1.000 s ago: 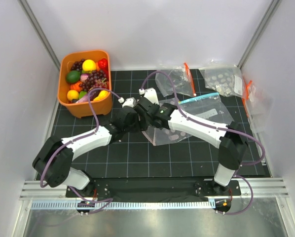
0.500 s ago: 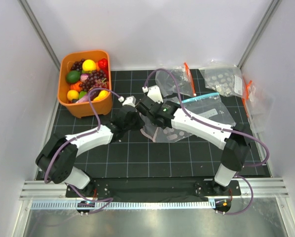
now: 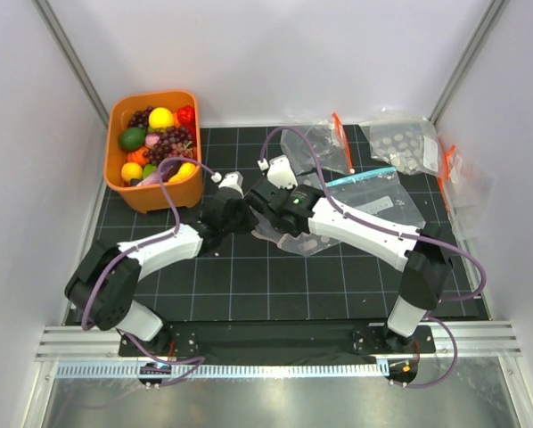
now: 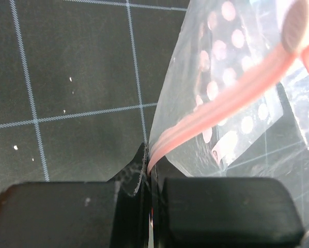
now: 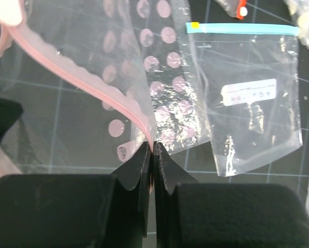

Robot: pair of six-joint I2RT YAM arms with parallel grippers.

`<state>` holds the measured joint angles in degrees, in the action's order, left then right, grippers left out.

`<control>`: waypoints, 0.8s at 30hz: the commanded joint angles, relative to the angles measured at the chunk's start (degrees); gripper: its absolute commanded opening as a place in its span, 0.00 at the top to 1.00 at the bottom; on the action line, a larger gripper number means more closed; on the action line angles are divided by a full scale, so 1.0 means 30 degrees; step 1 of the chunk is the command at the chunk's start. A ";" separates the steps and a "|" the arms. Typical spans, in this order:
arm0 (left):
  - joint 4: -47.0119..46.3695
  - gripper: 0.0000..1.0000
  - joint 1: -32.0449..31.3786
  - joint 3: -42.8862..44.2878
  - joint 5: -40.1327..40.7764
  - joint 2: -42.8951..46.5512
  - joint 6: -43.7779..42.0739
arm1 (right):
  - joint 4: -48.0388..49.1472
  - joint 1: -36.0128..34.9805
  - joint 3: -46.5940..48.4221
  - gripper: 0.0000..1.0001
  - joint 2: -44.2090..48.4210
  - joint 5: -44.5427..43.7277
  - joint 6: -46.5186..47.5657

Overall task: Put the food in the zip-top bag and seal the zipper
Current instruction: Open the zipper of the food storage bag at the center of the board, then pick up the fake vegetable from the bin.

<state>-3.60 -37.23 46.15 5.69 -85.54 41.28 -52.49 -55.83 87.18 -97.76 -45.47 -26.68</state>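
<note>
**A:** What's out there, biggest first?

**B:** The gridded mat (image 3: 249, 285), then the tub (image 3: 155, 198) at far left. All the food (image 3: 159, 138) is heaped in it, so I'd take it as the supply. None is in the bag (image 5: 82, 103) yet.

**A:** Where is the bag?

**B:** Mid-mat, right of the tub, between the two arms. Pale dots show on its film.

**A:** How is it held?

**B:** The left gripper (image 4: 149, 175) is pressed tight on the zipper (image 4: 232, 98), and the pink strip runs straight into its closed jaws. The right gripper (image 5: 154, 155) is pinching what looks like the same strip at another spot.

**A:** Why two holds?

**B:** My guess is to control the mouth, so the lips can be drawn apart and food dropped in. I cannot tell whether each grip has one lip or both. The sealing would come last.

**A:** Any writing?

**B:** A labelled bag (image 5: 247, 98) lies flat to the right, with its blue strip (image 5: 242, 28) on the far edge. The print on its white label (image 5: 248, 93) is too small to read. I can't make out any brand.
</note>
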 commanded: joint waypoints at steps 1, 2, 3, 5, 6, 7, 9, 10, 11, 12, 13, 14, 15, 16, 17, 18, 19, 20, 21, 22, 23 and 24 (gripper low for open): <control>-0.0208 1.00 0.0457 0.0114 -0.0723 -0.0752 -0.0400 | -0.0696 -0.0080 0.0560 0.89 0.0972 -0.1862 0.0278; -0.0208 1.00 0.0661 0.0230 -0.0958 -0.1016 -0.0371 | -0.0784 -0.0051 0.0560 0.89 0.1032 -0.2212 0.0395; -0.0237 1.00 0.0692 0.0261 -0.1076 -0.1483 -0.0370 | -0.0814 -0.0022 0.0589 0.89 0.1090 -0.2360 0.0396; -0.0440 1.00 0.0692 0.0261 -0.1048 -0.1721 -0.0399 | -0.0960 0.0007 0.0677 0.94 0.1266 -0.2595 0.0512; -0.0558 1.00 0.0692 0.0232 -0.1077 -0.1867 -0.0458 | -0.0874 0.0008 0.0707 0.99 0.1267 -0.2596 0.0600; -0.0675 0.99 0.0692 0.0203 -0.1136 -0.1897 -0.0574 | -0.0873 0.0008 0.0707 0.99 0.1296 -0.2567 0.0630; -0.0647 0.78 0.0692 0.0232 -0.1311 -0.1781 -0.0954 | -0.0786 0.0008 0.0794 0.99 0.1208 -0.1956 0.0659; -0.0618 0.72 0.0692 0.0174 -0.1283 -0.1346 -0.1043 | -0.0727 0.0008 0.0766 0.99 0.1179 -0.1749 0.0631; -0.0444 0.66 0.0692 0.0144 -0.1196 -0.1022 -0.1160 | -0.0639 0.0008 0.0794 0.99 0.1063 -0.1602 0.0601; -0.0297 0.53 0.0692 0.0115 -0.1108 -0.0700 -0.1364 | -0.0551 0.0008 0.0737 0.99 0.1004 -0.1368 0.0485; 0.0226 0.47 0.0692 0.0143 -0.0788 -0.0233 -0.1453 | -0.0434 0.0008 0.0649 0.99 0.0974 -0.1279 0.0513; 0.0638 0.43 0.0692 0.0231 -0.0640 0.0526 -0.1541 | -0.0114 0.0008 0.0590 0.99 0.0945 -0.1220 0.0513; 0.1106 0.34 0.0692 0.0348 -0.0493 0.0969 -0.1629 | 0.0063 0.0037 0.0474 0.99 0.0857 -0.1161 0.0542; 0.2503 0.31 0.0721 0.0726 -0.0260 0.1292 -0.1833 | 0.0239 0.0095 0.0385 0.99 0.0828 -0.0813 0.0746; 0.3474 0.29 0.0693 0.1049 0.0236 0.1905 -0.1922 | 0.0618 0.0183 0.0298 0.99 0.0769 -0.0606 0.0806; 0.4412 0.27 0.0692 0.1313 0.0502 0.2230 -0.2010 | 0.0679 0.0386 0.0181 0.99 0.0595 -0.0488 0.0806; 0.5755 0.25 0.0663 0.1577 0.0678 0.2523 -0.2011 | 0.0796 0.0476 0.0063 0.99 0.0506 -0.0371 0.0719; 0.6262 0.23 0.0692 0.1608 0.1144 0.3367 -0.1982 | 0.0855 0.0563 -0.0025 0.99 0.0447 -0.0312 0.0660; 0.6760 0.19 0.0692 0.1580 0.1468 0.3811 -0.1953 | 0.0914 0.0651 -0.0258 0.99 0.0359 -0.0224 0.0660; 0.7635 0.17 0.0721 0.1608 0.1761 0.4337 -0.1952 | 0.1030 0.0826 -0.0347 0.99 0.0358 -0.0136 0.0631; 0.8166 0.14 0.0780 0.1667 0.2228 0.4748 -0.1952 | 0.1264 0.0886 -0.0435 0.99 0.0387 0.0068 0.0543; 0.8635 0.08 0.0838 0.1754 0.2929 0.5594 -0.1981 | 0.1353 0.0916 -0.0610 0.99 0.0417 0.0157 0.0543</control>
<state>13.52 -35.42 49.43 8.58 -73.49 36.58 -50.83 -53.82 86.21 -97.32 -45.80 -25.17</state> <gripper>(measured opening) 0.894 0.046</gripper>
